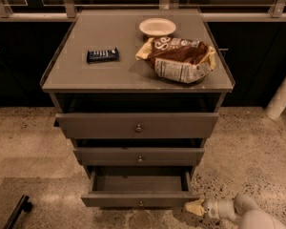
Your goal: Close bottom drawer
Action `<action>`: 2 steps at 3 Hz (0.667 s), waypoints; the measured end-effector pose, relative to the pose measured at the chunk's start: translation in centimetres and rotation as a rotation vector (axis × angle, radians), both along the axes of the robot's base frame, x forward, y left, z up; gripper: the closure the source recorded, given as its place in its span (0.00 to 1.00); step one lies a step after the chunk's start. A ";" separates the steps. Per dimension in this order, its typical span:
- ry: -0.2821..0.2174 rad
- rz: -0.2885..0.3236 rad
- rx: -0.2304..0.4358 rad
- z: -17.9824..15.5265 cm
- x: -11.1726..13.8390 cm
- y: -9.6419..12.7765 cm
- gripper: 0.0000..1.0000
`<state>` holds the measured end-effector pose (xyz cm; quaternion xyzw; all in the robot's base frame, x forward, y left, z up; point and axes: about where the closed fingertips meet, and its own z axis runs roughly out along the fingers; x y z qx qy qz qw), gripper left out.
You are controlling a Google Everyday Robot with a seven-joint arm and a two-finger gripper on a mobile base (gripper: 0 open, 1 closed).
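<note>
Bottom drawer (pixel 119 200), the grey-brown drawer with the slimmest front panel and a small round metal knob (pixel 141 203) at centre, is the lowest of three in a grey-brown cabinet.

Camera view:
- The bottom drawer stands pulled well out. Its shallow plain box is exposed from above and holds nothing visible.
- The mid-sized grey-brown drawer (pixel 139 156) directly above it projects slightly from the cabinet body. The tallest-fronted grey-brown drawer (pixel 137 125) at the top projects further, with a dark gap behind it under the cabinet's flat grey top (pixel 86 75).
- The gripper (pixel 194 207), cream-tipped on a white jointed arm (pixel 238 211), is low at the lower right, just above the speckled stone floor (pixel 248 147). Its tip sits at the right front corner of the bottom drawer's panel, very near or touching; contact cannot be confirmed. Whether the gripper is spread or pressed together cannot be told from this angle.
- On the cabinet top: a shallow round white bowl (pixel 157 27) at the rear, a crumpled brown and yellow snack bag (pixel 178 58) just in front of it towards the right, and a dark blue wrapped bar (pixel 103 55) lying flat to the left, apart from both.
- A black bar-shaped object (pixel 16 211) lies on the floor at the lower left, well apart from the cabinet.
</note>
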<state>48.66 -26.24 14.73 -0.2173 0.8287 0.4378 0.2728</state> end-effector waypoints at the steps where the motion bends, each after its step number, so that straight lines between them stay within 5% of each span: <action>1: -0.050 -0.019 -0.011 1.3 2.8 -0.1 1.00; 2: -0.083 -0.026 -0.025 2.1 5.5 0.5 1.00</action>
